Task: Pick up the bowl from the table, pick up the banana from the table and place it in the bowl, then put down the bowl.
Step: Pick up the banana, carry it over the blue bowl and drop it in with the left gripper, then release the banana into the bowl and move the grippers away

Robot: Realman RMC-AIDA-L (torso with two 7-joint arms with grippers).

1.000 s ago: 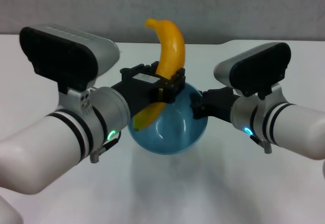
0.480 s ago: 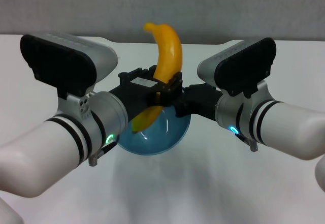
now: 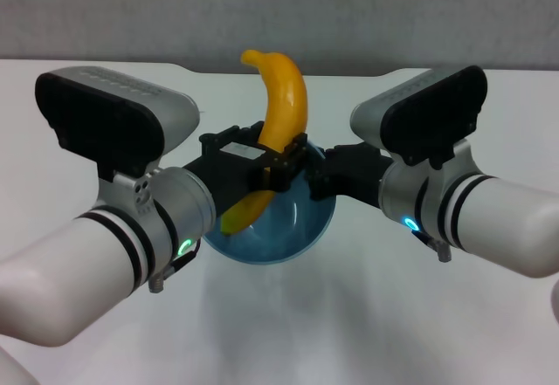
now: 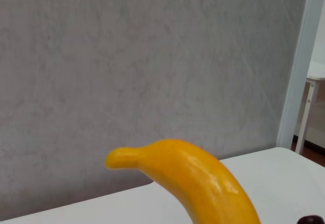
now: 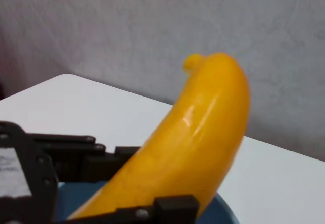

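At frame centre, left gripper (image 3: 281, 160) fingers pinch the banana (image 3: 281, 110) upright over the bowl (image 3: 293, 228); right gripper (image 3: 321, 174) fingers clamp its rim.

No text, brand, number or sign can be read in any of the views. The left gripper (image 3: 281, 160) carries a small pale label on its black body, seen from the head view and at the edge of the right wrist view, but nothing on it is legible. The banana (image 3: 278, 119), the bowl (image 3: 297, 228) and the table (image 3: 367, 315) are plain and unmarked. The small green and blue lights on the arms' wrists show no characters.
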